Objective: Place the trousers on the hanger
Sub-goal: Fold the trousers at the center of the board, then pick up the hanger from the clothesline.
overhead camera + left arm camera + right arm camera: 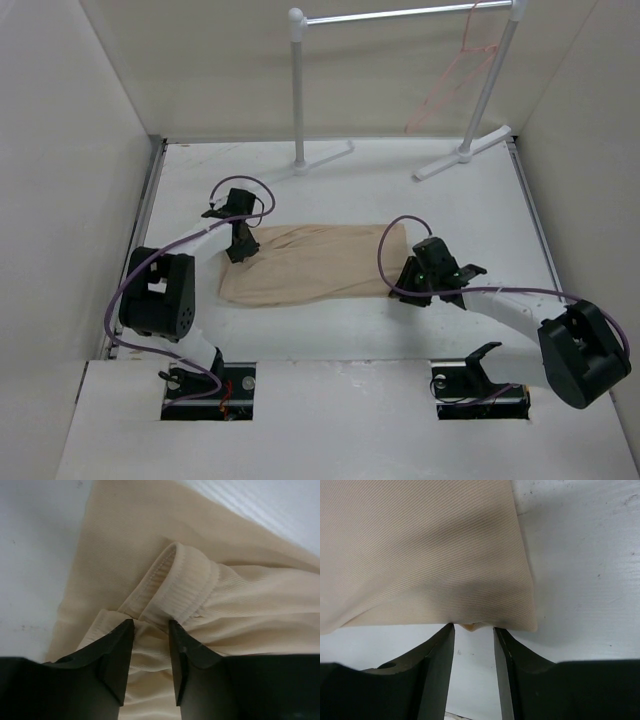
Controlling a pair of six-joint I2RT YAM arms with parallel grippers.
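A bunched waistband fold of the trousers (pixel 190 580) lies between the narrowly parted left gripper (pixel 151 630) fingers, the right gripper (pixel 474 632) is held slightly apart at the opposite fabric edge, and the hanger (pixel 452 80) is hung on the far rack (pixel 400 15).

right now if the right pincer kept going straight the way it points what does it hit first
Most likely the near edge of the trousers. In the wrist view the right pincer is open with its tips right at that hem, white table beneath. Whether the tips already touch the cloth is unclear.
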